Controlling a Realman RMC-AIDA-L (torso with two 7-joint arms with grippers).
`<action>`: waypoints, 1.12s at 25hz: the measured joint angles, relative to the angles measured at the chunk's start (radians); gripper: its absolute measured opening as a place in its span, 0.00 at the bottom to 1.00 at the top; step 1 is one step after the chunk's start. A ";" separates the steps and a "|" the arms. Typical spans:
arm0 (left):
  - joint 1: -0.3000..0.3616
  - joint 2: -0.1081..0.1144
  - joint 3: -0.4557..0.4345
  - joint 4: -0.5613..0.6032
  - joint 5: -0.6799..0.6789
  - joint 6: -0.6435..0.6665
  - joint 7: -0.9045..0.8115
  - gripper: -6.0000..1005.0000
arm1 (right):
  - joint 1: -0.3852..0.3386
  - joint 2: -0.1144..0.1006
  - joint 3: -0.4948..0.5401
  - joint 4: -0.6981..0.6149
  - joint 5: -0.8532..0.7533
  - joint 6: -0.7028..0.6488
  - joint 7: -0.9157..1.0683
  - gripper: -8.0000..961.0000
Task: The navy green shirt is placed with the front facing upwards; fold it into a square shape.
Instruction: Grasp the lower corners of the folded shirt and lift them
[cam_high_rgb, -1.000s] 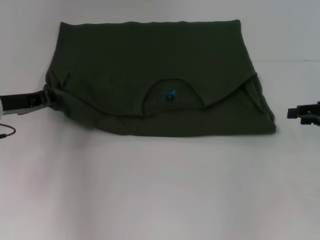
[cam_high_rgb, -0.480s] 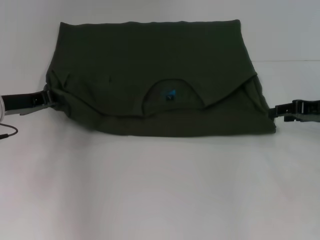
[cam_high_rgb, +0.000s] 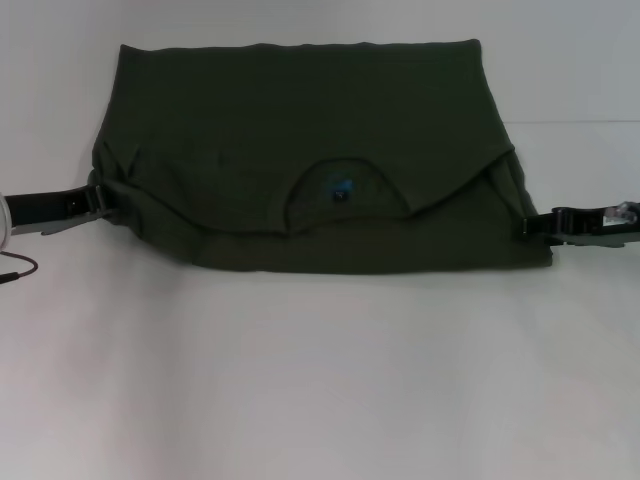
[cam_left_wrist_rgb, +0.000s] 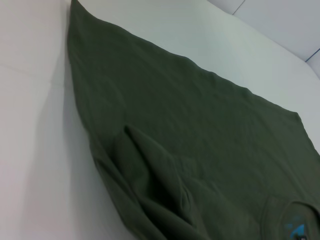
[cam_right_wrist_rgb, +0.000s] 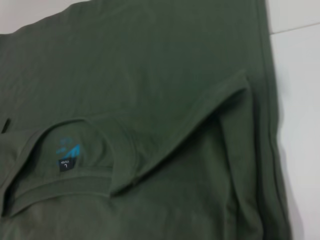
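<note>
The dark green shirt (cam_high_rgb: 300, 130) lies on the white table (cam_high_rgb: 320, 380), folded into a wide band with both sleeves tucked in. Its round collar (cam_high_rgb: 340, 205) with the black-and-blue neck label (cam_high_rgb: 341, 189) faces up near the front edge; no print shows. My left gripper (cam_high_rgb: 95, 198) is at the shirt's left edge, by a bunched fold (cam_left_wrist_rgb: 155, 185). At the lower right corner of the shirt is my right gripper (cam_high_rgb: 530, 226), beside the folded-in sleeve. The right wrist view shows the shirt (cam_right_wrist_rgb: 150, 75), the label (cam_right_wrist_rgb: 67, 162) and the sleeve hem (cam_right_wrist_rgb: 215, 95) from close above.
Bare white table surface lies in front of the shirt and on both sides. A thin dark cable (cam_high_rgb: 15, 268) loops by my left arm at the left border. A seam in the table (cam_high_rgb: 570, 122) runs behind the shirt on the right.
My right gripper has moved left from the right border until it reaches the shirt's right edge. The left gripper and the shirt have stayed nearly still.
</note>
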 joint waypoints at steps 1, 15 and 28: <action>-0.001 0.000 0.000 0.000 0.000 0.000 0.000 0.04 | 0.003 0.003 -0.008 0.004 0.000 0.009 0.000 0.55; 0.002 0.000 -0.006 -0.001 -0.006 -0.012 0.000 0.04 | 0.022 0.005 -0.045 0.019 0.028 0.010 0.031 0.54; 0.005 -0.001 -0.006 0.000 -0.003 0.007 0.000 0.04 | 0.017 -0.005 -0.045 0.014 0.028 -0.033 0.038 0.15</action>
